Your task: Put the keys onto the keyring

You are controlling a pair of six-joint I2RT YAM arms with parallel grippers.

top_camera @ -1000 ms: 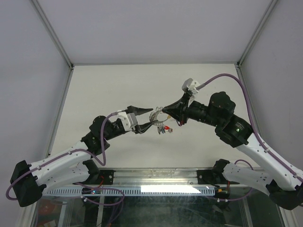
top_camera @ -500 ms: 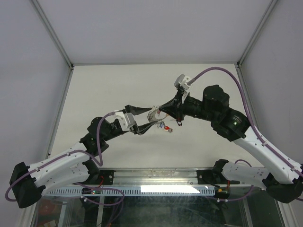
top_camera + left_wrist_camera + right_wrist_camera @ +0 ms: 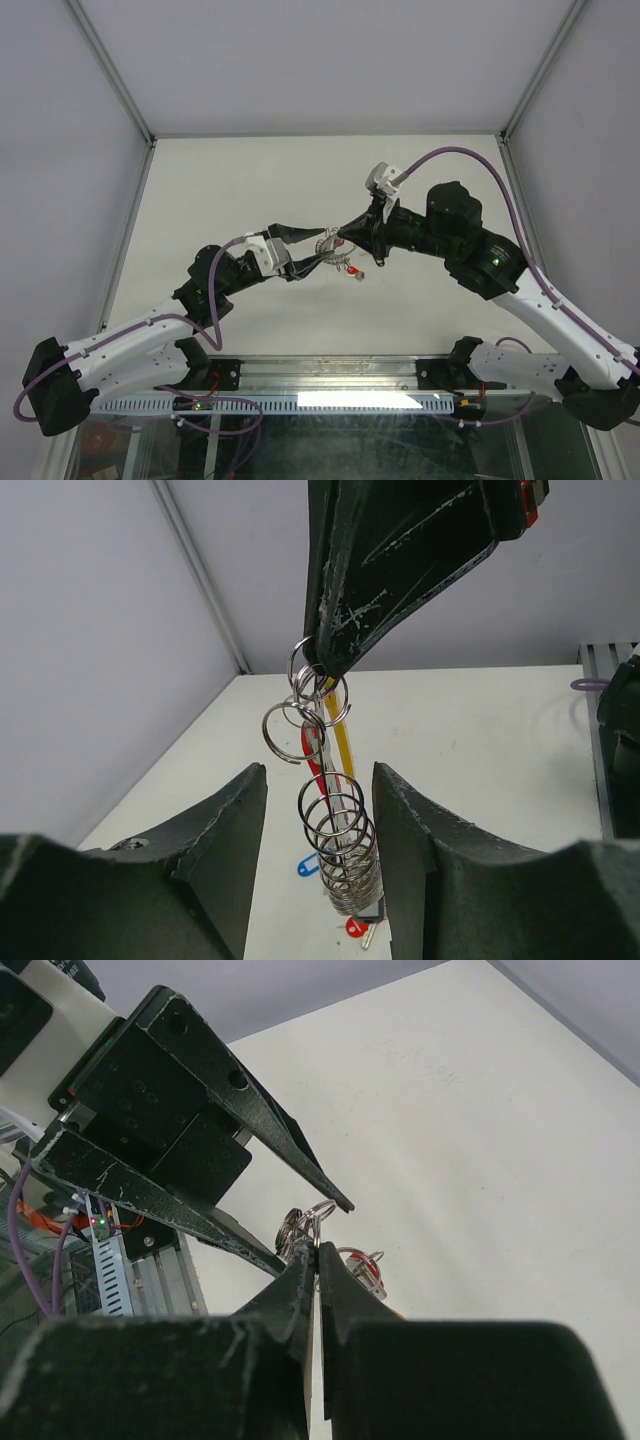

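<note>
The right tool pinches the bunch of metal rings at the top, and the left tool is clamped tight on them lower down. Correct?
Not quite. The left tool is not clamped: the left wrist view shows its jaws open either side of the hanging rings. The right tool does pinch them at the top.

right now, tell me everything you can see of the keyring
The keyring is a thin hoop, silvery-white with a yellow stretch, seen edge-on. It hangs upright from the tip of the shut right claw, above the table, dangling inside the open left claw. Small silver rings crowd along it.
</note>
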